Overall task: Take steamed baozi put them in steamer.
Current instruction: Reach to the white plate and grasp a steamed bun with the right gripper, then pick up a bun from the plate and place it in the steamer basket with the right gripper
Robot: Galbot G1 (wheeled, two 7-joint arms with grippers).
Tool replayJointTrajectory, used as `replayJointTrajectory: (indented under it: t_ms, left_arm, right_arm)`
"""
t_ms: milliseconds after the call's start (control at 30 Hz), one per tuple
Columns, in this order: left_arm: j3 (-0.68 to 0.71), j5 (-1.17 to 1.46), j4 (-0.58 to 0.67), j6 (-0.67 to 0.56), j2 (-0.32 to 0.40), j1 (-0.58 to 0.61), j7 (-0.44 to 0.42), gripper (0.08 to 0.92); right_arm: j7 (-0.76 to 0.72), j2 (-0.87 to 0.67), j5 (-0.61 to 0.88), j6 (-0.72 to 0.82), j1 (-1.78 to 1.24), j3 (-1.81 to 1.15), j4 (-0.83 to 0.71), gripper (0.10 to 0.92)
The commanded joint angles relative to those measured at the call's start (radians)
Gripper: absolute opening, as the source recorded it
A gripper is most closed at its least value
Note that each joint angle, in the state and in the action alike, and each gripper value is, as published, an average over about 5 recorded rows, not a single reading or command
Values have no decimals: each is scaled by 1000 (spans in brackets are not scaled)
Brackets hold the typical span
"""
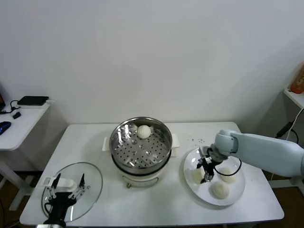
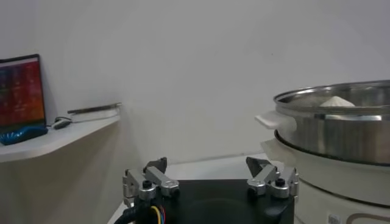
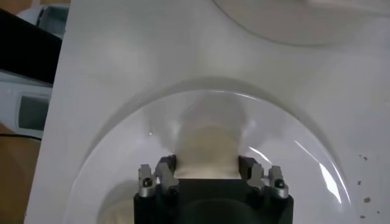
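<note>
Table point(image 1: 156, 209): we see the steamer point(image 1: 141, 147) at its middle.
In steamer: one baozi point(image 1: 144, 131) toward the back.
Right of steamer: plate point(image 1: 236, 194) with three baozi point(image 1: 219, 190).
Right gripper point(image 1: 207, 176): we find it over the plate's left side, closing on the left baozi point(image 3: 207, 152).
Front left: glass lid point(image 1: 90, 183); left gripper point(image 1: 69, 187) above it.
Far left: side table point(image 1: 19, 123).

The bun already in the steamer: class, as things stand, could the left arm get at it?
Probably yes. The left gripper hangs open over the glass lid, left of the steamer, whose top is uncovered; nothing stands between it and the bun.
</note>
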State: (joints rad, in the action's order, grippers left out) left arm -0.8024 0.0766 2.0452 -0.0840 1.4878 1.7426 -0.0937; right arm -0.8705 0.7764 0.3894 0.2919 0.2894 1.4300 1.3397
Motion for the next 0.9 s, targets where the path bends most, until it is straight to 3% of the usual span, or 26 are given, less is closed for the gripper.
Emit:
replayJointTrajectory:
  t_ms: [33, 533, 900]
  left_arm:
    - [0, 1, 0, 1, 1, 0, 0, 823]
    - [0, -1, 19, 11, 0, 5, -1, 823]
    - [9, -11, 30, 19, 1, 11, 1, 823]
  right_arm:
    - [-5, -7, 11, 2, 16, 1, 6, 649]
    - [-59, -44, 245, 4, 423, 162, 64, 651]
    - [-92, 114, 492, -16, 694, 301, 51, 662]
